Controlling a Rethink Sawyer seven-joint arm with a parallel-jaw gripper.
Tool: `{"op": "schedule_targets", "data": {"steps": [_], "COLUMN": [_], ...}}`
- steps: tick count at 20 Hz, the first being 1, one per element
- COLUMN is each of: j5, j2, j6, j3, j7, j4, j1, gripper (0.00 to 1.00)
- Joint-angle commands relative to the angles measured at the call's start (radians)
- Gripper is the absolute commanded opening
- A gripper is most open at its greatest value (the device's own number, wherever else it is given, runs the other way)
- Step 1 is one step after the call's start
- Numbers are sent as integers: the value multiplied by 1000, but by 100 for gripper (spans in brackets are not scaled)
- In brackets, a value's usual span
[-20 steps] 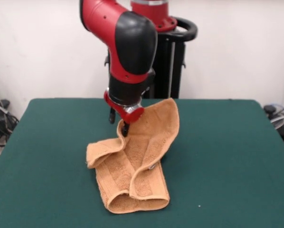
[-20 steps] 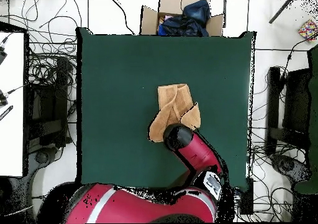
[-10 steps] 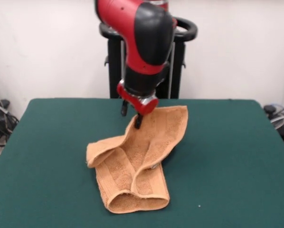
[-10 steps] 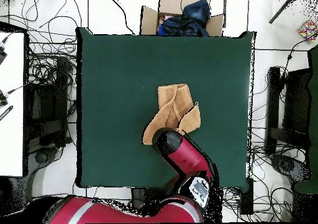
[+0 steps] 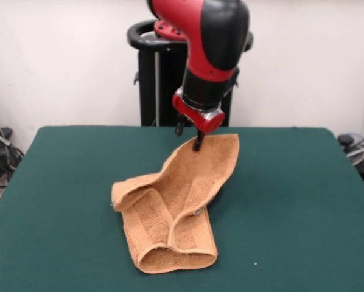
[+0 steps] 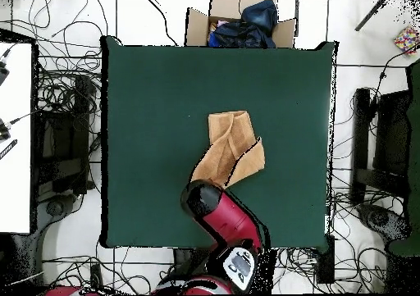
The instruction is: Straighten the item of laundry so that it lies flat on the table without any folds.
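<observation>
- Orange-tan terry towel (image 5: 173, 210) near mid-table on the dark green felt table (image 5: 304, 201); in the overhead view towel (image 6: 230, 149) a little off centre toward the robot's side of the table (image 6: 148, 104).
- Gripper (image 5: 198, 143) open, one finger at the towel's far upper edge, close to one corner; that edge held up off the felt, cloth sloping down from the finger toward the camera.
- Key relation, front view: bulk of towel down and to picture left of the gripper, toward the near edge; long axis on a diagonal from the lifted corner to the rolled end at front.
- Near end flat on the table but doubled: one flap folded over at picture left, a rolled hem at the front; smoother woven band visible along the fold.
- Judged: unfolding depends on pulling away from that anchored bulk, along the diagonal; weight of the doubled part is the only anchor, so risk of dragging the whole piece.
- Against half a second ago: gripper farther to picture right and slightly higher, lifted panel stretched longer and flatter; near folds unmoved.
- Overhead: arm (image 6: 215, 215) swung round toward the table's robot-side edge, more of the towel uncovered.
</observation>
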Motion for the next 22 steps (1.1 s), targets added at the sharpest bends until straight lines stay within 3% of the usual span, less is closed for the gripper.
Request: {"op": "schedule_targets", "data": {"steps": [1, 6, 11, 15, 19, 22], "j5": [103, 146, 131, 137, 97, 163], "j2": [31, 73, 101, 96, 96, 82], "j6": [-83, -162, -249, -251, -378, -276], "j3": [86, 110, 183, 210, 291, 214], "j7": [371, 417, 412, 439, 513, 520], "j4": [51, 44, 46, 49, 91, 129], "j1": [11, 32, -43, -49, -109, -14], "gripper": [100, 100, 100, 100, 100, 100]}}
